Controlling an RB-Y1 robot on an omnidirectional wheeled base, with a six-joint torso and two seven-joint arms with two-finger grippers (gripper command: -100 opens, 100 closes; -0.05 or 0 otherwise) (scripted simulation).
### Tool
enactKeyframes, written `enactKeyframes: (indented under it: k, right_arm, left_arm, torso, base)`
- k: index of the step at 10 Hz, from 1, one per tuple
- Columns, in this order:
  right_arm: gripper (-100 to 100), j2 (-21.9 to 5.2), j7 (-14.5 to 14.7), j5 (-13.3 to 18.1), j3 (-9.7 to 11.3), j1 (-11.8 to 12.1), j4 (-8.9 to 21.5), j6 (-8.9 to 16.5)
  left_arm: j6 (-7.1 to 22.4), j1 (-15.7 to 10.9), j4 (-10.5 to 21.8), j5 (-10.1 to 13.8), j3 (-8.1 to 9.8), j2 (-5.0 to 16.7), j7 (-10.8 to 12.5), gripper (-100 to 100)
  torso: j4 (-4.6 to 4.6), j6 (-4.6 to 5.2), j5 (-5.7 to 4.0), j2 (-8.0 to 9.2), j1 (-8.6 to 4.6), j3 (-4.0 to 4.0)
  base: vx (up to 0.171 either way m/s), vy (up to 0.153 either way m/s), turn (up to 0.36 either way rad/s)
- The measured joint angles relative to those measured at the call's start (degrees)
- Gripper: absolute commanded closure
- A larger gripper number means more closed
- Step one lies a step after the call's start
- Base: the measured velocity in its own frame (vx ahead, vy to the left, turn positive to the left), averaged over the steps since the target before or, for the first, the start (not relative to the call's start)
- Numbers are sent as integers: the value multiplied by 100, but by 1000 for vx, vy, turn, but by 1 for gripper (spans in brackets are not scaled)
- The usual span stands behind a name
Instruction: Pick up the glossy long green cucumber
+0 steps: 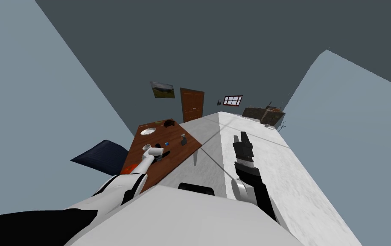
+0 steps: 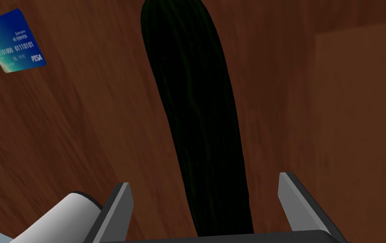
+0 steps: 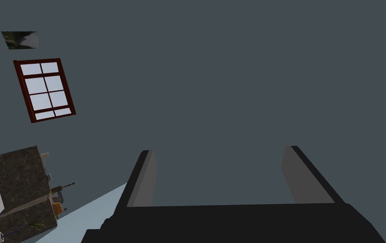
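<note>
Currently my left gripper [image 2: 204,181] stands wide over the brown table [image 2: 82,139], straddling the middle of the dark green cucumber [image 2: 192,105] lying there. Gripped so near its end, the cucumber could pivot and slip free. My right gripper [image 1: 242,143] hangs wide beside the table.

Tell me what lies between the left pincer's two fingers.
The middle part of the dark green cucumber lies between them, touching neither finger, on the brown wooden table; the left wrist view shows it, with the left pincer open.
</note>
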Motion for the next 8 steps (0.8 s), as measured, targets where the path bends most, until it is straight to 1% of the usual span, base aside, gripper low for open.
enactKeyframes:
  k: [1,2,5,6,7,8]
  right_arm:
    - [0,0,0,0,0,0,0,0]
    - [0,0,0,0,0,0,0,0]
    - [0,0,0,0,0,1,0,0]
    - [0,0,0,0,0,1,0,0]
    - [0,0,0,0,0,0,0,0]
    - [0,0,0,0,0,0,0,0]
  left_arm:
    - [10,5,3,2,0,-1,-5,0]
    - [9,4,2,2,0,-1,-4,-100]
    - [-275,86,187,-31,3,-76,-34,-100]
    - [-399,82,314,-27,7,-84,-58,-100]
    - [-430,81,331,-26,8,-84,-65,100]
    - [-417,89,335,-23,6,-94,-65,100]
  torso:
    - [2,0,-1,6,-4,4]
    - [3,0,-2,10,-7,6]
    - [-2,0,0,-14,2,-8]
    - [-3,0,0,-15,1,-9]
    - [-1,1,-1,-3,-3,-2]
    - [4,5,-2,-2,3,0]
  base:
    - [0,0,0]
    - [41,13,24]
    - [72,25,25]
    - [29,10,3]
    - [0,0,0]
    - [0,0,0]
